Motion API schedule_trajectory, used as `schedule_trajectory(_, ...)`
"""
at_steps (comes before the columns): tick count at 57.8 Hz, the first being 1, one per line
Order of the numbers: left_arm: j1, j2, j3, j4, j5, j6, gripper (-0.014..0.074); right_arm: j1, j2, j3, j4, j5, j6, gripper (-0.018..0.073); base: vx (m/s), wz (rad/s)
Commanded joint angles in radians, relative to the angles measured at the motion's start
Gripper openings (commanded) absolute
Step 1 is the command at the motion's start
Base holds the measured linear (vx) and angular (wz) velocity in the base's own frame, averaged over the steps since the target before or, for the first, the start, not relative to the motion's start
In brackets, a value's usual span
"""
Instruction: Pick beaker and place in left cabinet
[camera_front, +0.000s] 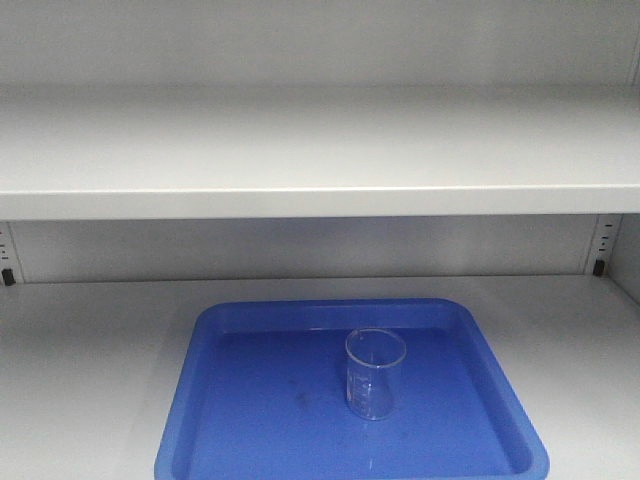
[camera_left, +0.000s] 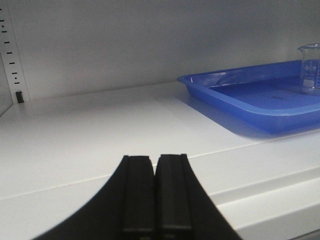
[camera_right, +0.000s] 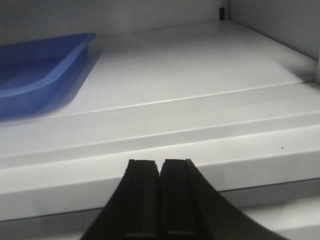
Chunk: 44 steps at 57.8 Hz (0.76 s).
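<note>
- We saw the left gripper only in its own wrist view, as two matte black fingers with flat, straight inner faces.
- Their outer edges flared outward in smooth curves toward the bottom of the picture.
- The right gripper looked the same in its wrist view: two black fingers, rectangular at the tips, widening below.
- We made out no cables, screws or markings on either pair.
- The front-facing view showed none of our body.
</note>
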Motion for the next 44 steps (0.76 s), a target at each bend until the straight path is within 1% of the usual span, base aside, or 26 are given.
schedule_trajectory(1,-0.004,-0.018,0.016,-0.007,-0.083,-0.004,0.0001,-0.002,-0.012,0.007,-0.042,-0.069,-0.01,-0.0006,0.0,0.0)
schedule_trajectory(44,-0.004,-0.018,0.016,-0.007,-0.084,-0.004,0.0001,-0.001,-0.02,0.007,-0.04,-0.07,-0.01,-0.0006,0.0,0.0)
